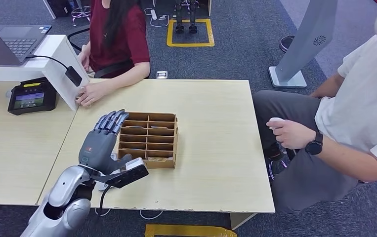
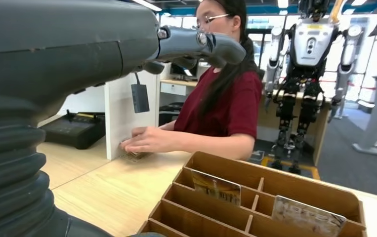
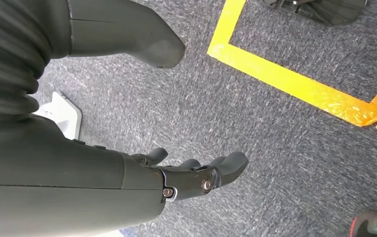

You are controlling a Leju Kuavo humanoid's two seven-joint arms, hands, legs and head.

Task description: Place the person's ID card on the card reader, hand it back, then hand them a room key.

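Left hand (image 1: pixel 99 143) hovers empty, fingers apart, beside the wooden divider box's (image 1: pixel 148 139) left wall near the tabletop's (image 1: pixel 216 128) middle. Cards (image 2: pixel 216 186) stand in far compartments, ahead of the fingers. Handheld controller (image 1: pixel 26 96) sits toward the far-left corner. Right hand (image 3: pixel 186 177) hangs empty over the floor; left is nearer.

I see the pale wooden table (image 1: pixel 216 113) carrying a wooden divided box (image 1: pixel 148 139) near its left edge; a person's hand (image 1: pixel 91 93) rests at its far-left corner.
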